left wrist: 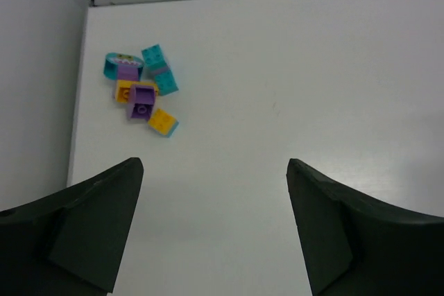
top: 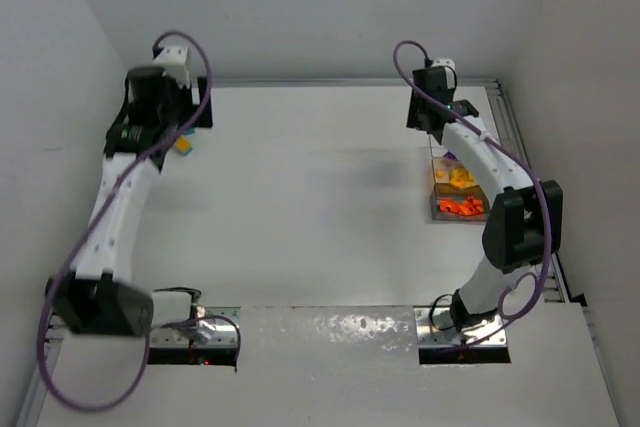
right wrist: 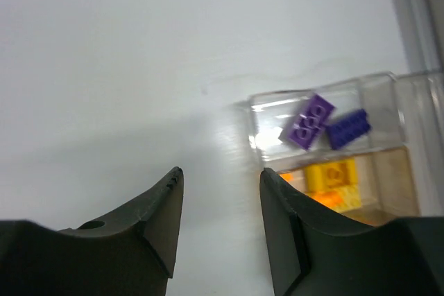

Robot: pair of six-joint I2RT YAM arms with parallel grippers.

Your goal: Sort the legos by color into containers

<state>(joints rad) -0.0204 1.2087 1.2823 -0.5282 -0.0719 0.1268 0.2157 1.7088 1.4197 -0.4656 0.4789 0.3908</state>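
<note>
A small pile of legos (left wrist: pixel 142 91) in teal, purple and yellow lies on the white table near its far left corner. My left gripper (left wrist: pixel 215 163) hangs open above and short of the pile, with nothing between its fingers. From above, only a few of these legos (top: pixel 184 145) show beside the left arm. The clear containers (top: pixel 458 190) stand at the right. One bin holds two purple bricks (right wrist: pixel 309 121), the one in front of it yellow bricks (right wrist: pixel 331 173), and orange ones (top: pixel 461 207) fill the nearest. My right gripper (right wrist: pixel 220 172) is open and empty, just left of the bins.
White walls enclose the table on the left, back and right. A metal rail (top: pixel 520 162) runs along the right edge beside the containers. The left pile sits close to the left wall (left wrist: pixel 35 88).
</note>
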